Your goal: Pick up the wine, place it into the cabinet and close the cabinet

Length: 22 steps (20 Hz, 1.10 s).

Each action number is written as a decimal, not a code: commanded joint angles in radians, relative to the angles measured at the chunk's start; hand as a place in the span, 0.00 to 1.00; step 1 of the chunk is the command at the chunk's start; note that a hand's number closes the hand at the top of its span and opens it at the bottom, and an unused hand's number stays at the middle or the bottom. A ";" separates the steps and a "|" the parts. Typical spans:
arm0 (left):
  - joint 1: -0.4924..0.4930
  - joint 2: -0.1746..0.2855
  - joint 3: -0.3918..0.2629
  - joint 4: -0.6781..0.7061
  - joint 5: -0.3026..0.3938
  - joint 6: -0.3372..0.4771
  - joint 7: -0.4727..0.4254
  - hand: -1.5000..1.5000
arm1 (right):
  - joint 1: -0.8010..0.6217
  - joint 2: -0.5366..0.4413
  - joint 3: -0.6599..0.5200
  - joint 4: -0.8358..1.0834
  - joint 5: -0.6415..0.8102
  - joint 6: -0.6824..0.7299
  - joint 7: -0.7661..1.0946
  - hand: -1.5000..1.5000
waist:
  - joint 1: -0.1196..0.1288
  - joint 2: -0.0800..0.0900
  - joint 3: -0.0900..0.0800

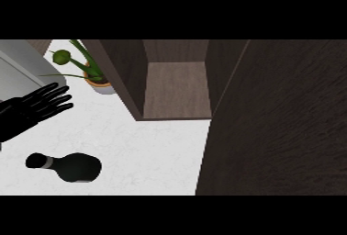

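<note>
We see the black, round-bodied glass wine bottle (76,167) on the white marbled table (156,151), at the lower left of the head view. Its short neck points left, with a pale ring just under the dark cap. It lies well apart from the open dark wooden cabinet (176,87), whose brown shelf is bare. The cabinet's wide dark door (278,119) fills the right side. Our black left hand (34,108) hangs above the bottle at the left edge, released, fingers straight and spread, touching nothing. Near it stand a green potted plant (88,64) and a grey rounded appliance (20,64).
</note>
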<state>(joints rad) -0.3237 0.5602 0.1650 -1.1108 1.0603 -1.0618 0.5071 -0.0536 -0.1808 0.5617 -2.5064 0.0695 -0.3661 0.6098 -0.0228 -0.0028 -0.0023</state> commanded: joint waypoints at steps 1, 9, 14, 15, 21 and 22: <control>-0.016 0.006 0.038 0.102 -0.087 -0.114 -0.023 0.00 | 0.038 -0.039 0.062 -0.166 0.138 -0.008 0.054 0.00 | -0.005 0.001 0.000; -0.038 -0.082 0.099 0.204 -0.334 -0.177 -0.148 0.00 | 0.009 -0.102 0.019 -0.209 0.092 -0.036 0.096 0.00 | -0.019 0.003 -0.001; 0.029 -0.137 0.136 0.177 -0.488 -0.230 -0.242 0.00 | -0.018 -0.078 0.078 -0.179 0.149 -0.087 0.098 0.00 | -0.004 -0.001 -0.002; 0.002 -0.135 0.155 0.205 -0.524 -0.221 -0.256 0.00 | -0.062 -0.078 0.081 -0.177 0.148 -0.090 0.145 0.00 | -0.011 0.001 -0.003; -0.011 -0.174 0.211 0.256 -0.699 -0.239 -0.379 0.00 | 0.008 -0.119 0.058 -0.143 0.073 -0.078 0.005 0.00 | -0.018 0.007 -0.002; 0.005 -0.180 0.216 0.243 -0.748 -0.233 -0.403 0.00 | -0.013 -0.105 0.068 -0.132 0.100 -0.097 0.027 0.00 | -0.016 0.006 -0.003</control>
<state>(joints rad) -0.3200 0.3962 0.3506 -0.8891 0.4265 -1.2081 0.2211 -0.1042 -0.2711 0.6031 -2.5039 0.0852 -0.4550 0.6052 -0.0368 0.0022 -0.0048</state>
